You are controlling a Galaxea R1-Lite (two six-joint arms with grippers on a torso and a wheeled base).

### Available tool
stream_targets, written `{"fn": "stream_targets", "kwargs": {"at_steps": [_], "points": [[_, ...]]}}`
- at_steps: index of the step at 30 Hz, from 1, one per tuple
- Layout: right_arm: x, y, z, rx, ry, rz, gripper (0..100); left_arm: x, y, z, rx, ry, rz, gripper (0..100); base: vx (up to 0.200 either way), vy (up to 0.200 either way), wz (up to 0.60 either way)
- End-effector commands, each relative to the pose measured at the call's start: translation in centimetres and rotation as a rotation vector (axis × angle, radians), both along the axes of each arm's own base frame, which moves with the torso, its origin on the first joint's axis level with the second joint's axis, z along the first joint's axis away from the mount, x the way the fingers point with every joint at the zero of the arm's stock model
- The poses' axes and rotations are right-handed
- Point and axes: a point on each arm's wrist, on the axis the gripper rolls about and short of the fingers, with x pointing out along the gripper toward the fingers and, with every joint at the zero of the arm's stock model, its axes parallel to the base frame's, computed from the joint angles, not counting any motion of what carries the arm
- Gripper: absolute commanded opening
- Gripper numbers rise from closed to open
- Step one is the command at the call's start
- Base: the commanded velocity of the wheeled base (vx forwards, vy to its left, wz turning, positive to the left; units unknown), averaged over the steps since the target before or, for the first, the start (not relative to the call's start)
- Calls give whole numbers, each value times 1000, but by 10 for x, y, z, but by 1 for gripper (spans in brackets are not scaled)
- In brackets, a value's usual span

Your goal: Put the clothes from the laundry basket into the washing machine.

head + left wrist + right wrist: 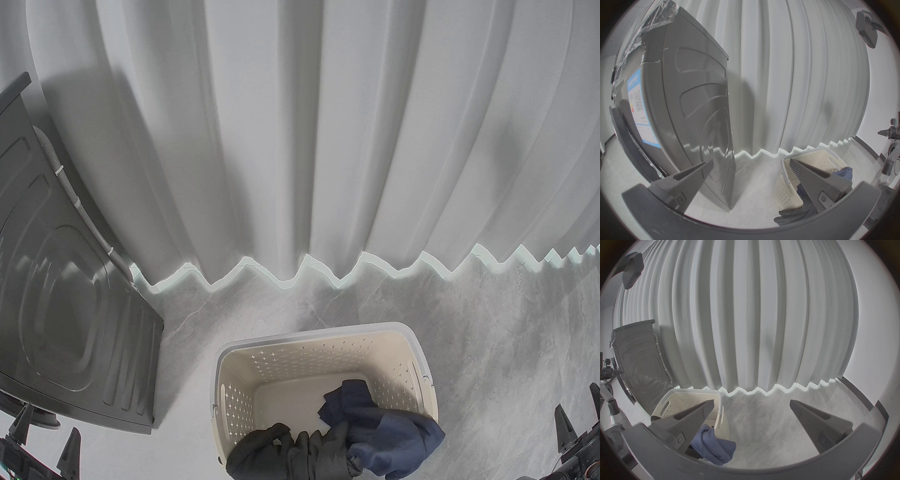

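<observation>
L gripper (751, 161) spread wide, empty | R gripper (751, 401) same | clothes (381, 434) in basket (312, 333) | washer (693, 109) label (639, 109) unreadable

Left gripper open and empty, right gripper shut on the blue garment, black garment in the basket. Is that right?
No. The right gripper is open and empty, as the right wrist view shows; the blue garment hangs over the basket rim. The rest holds: left gripper open and empty, black garment in the basket.

White pleated curtain (312, 125) across bg, hem meeting grey marbled floor (500, 350).
</observation>
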Motion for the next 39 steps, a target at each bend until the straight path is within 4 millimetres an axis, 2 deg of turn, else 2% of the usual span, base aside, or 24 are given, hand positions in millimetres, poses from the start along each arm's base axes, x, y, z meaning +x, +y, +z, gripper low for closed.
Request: {"fn": "stream_targets", "kwargs": {"at_steps": [1, 9, 18, 39], "points": [[0, 0, -5, 0, 3, 0, 100, 0, 0, -4, 0, -3, 1, 100, 0, 0, 0], [0, 0, -5, 0, 4, 0, 100, 0, 0, -4, 1, -3, -1, 100, 0, 0, 0], [0, 0, -5, 0, 3, -1, 100, 0, 0, -4, 1, -3, -1, 100, 200, 0, 0], [0, 0, -5, 0, 3, -1, 100, 0, 0, -4, 3, -5, 1, 100, 0, 0, 0]]}}
